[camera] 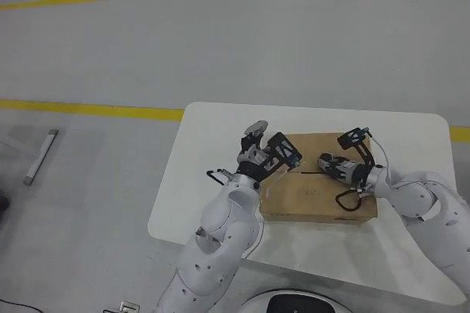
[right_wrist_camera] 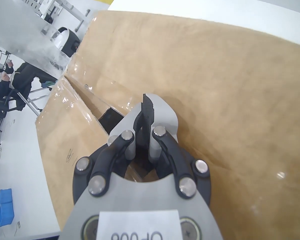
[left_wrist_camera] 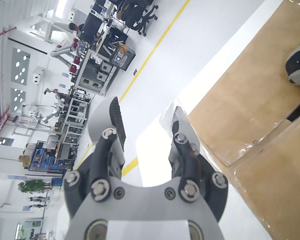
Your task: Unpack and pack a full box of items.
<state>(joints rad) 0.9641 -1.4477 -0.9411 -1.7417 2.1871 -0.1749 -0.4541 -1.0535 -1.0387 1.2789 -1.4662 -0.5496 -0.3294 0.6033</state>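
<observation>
Two robot arms at a taped cardboard box (camera: 313,196) in the middle of a white bench (camera: 211,133).
The left pincer (left_wrist_camera: 145,106) is spread apart at a box corner. The right pincer (right_wrist_camera: 147,102) is pressed together above the lid seam.

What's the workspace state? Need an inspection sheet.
surface: white table, rounded corners.
job's things: cardboard box on the table, flaps down, narrow dark gap at the centre seam, clear tape along it.
clutter: nothing seen.
grippers: left end effector open, at the box's corner; right end effector shut, over the box top beside the seam.
cables: black loop at the right wrist.
surroundings: yellow floor line; workbenches and office chairs farther off.
</observation>
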